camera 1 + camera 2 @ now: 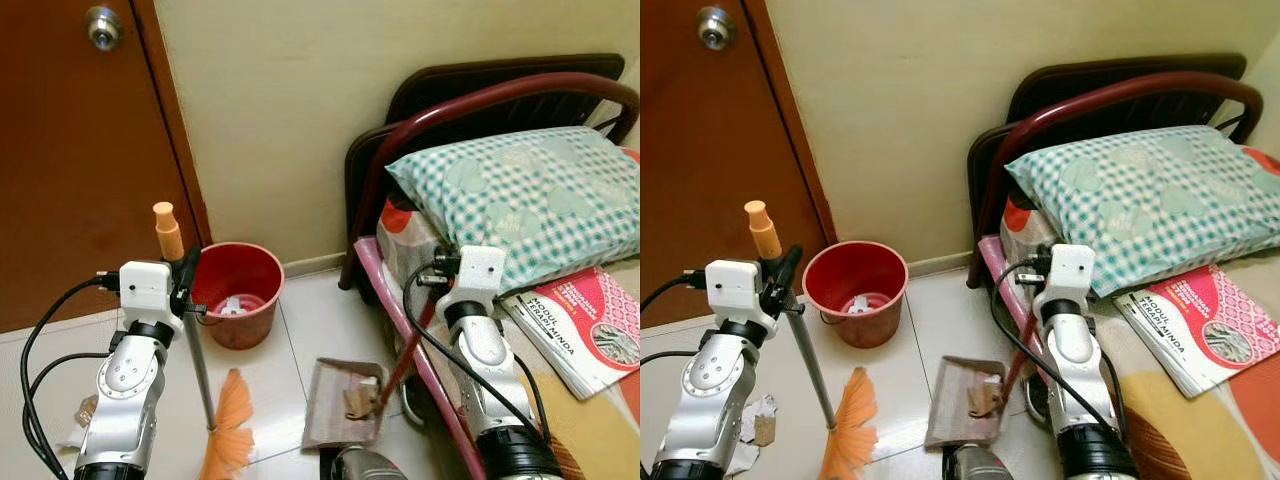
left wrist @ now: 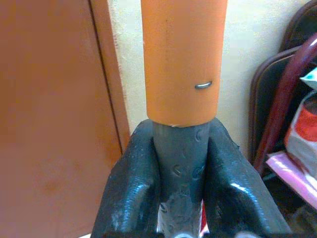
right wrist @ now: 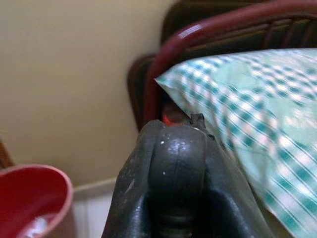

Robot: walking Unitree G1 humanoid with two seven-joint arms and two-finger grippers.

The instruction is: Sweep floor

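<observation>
While the robot stands facing the corner of the room, its left gripper (image 1: 187,272) is clenched around the grey metal shaft of an orange-bristled broom (image 1: 228,424), just below the broom's orange plastic handle cap (image 1: 167,230); the left wrist view shows the two black fingers (image 2: 128,188) pressed on either side of the shaft. The broom leans a little, its bristle head resting on the pale tiled floor (image 1: 300,320) in front of the round red plastic bucket (image 1: 238,292). That bucket sits against the cream wall beside the brown wooden door (image 1: 80,150), with some white scraps inside it.

To the right of the bucket, a grey flat dustpan (image 1: 343,404) lies on the floor with a crumpled brown scrap (image 1: 358,402) on it. Its dark red handle (image 1: 408,362) rises towards the right gripper (image 3: 171,188), whose fingers are closed round a dark rounded end. Further right of the bucket stands a bed with a dark red metal headboard (image 1: 480,100), carrying a green-and-white checked pillow (image 1: 530,195) and a pink-covered book (image 1: 585,325). Left of the bucket, crumpled paper litter (image 1: 760,420) lies on the floor near the left arm
</observation>
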